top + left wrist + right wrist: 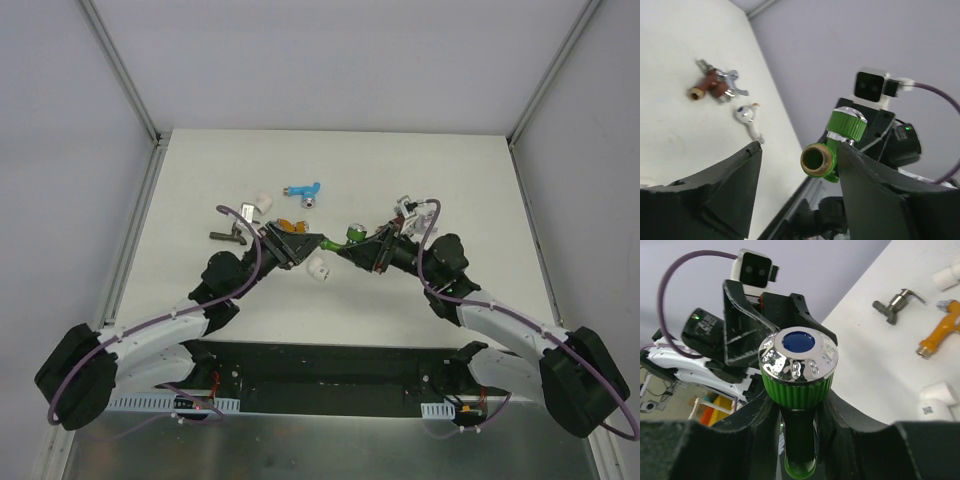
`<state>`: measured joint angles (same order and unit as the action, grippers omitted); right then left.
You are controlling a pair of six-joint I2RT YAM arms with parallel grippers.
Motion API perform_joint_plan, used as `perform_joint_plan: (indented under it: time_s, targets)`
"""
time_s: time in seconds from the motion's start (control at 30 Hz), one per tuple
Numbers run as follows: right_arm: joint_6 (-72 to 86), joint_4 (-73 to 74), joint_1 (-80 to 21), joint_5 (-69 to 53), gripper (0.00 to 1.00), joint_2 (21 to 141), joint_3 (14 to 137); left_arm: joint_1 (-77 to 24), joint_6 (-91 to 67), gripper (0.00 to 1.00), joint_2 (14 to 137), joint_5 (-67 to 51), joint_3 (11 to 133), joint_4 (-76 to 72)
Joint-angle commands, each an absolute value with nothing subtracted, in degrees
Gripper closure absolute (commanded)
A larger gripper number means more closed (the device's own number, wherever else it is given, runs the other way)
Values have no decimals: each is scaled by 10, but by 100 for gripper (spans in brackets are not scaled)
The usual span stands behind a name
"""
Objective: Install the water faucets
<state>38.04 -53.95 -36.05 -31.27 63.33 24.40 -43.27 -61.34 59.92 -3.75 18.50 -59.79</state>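
My right gripper (800,412) is shut on the green faucet (799,365), gripping its body below the chrome cap with a blue dot, and holds it above the table. In the left wrist view the green faucet (837,137) points its brass threaded inlet between my left gripper's (799,146) open fingers, close against the right finger (875,190). In the top view both grippers meet at mid-table: left (316,243), right (345,252), with the green faucet (355,234). On the table lie the blue faucet (303,190), dark grey faucet (228,237), orange faucet (942,332), reddish-brown faucet (710,85) and white faucet (749,117).
White pipe fittings lie on the table: one (320,267) just below the grippers, another (263,203) at the back left. Grey walls enclose the table (480,180) on three sides.
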Motion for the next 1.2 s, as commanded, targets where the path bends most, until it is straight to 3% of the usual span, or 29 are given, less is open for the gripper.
perform_joint_plan:
  time_s: [0.0,0.2,0.5,0.63,0.8,1.17]
  targets:
    - [246,-358,-345,-294,100,568,283,-425,-477,30,499,21,267,-238]
    - [136,-197,-336,-210,100,503,301,-425,-432,1,443,131,326,24]
    - [111,-165,-336,-155,100,459,272,-424,-511,1,354,266,304,134]
    - [112,-180,-337,-146,100,455,259,-424,-490,7,319,265,310,153]
    - [120,-196,-336,-146,100,466,250,-424,-472,2,479,219,433,263]
    - [125,-206,-336,-94,100,462,232,-434,-438,1,838,79,645,301]
